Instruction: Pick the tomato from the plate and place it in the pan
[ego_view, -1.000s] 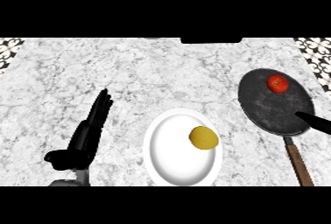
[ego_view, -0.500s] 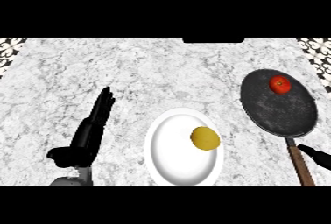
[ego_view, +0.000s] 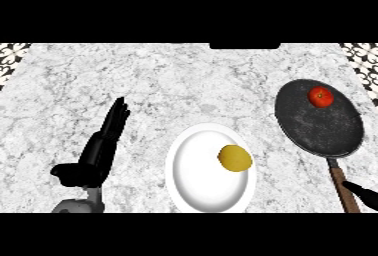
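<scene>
A red tomato (ego_view: 320, 96) lies in the dark round pan (ego_view: 317, 127) at the right, near the pan's far rim. The pan's brown handle (ego_view: 344, 189) runs toward the lower edge. A white plate (ego_view: 199, 185) sits at lower centre with a yellow fruit (ego_view: 235, 158) on its right side. My left hand (ego_view: 98, 152) rests open at the lower left, fingers straight and pointing away, apart from the plate. Only a dark tip of my right hand (ego_view: 363, 192) shows at the lower right corner, beside the pan's handle, holding nothing I can see.
The counter (ego_view: 184, 85) is grey-white marble. Patterned tiles (ego_view: 13, 52) show at the far left and far right corners. A dark notch (ego_view: 244, 45) sits at the middle of the far edge.
My right hand has drawn back from over the pan's near rim down to the lower right corner, leaving the tomato in the pan. The left hand has stayed put.
</scene>
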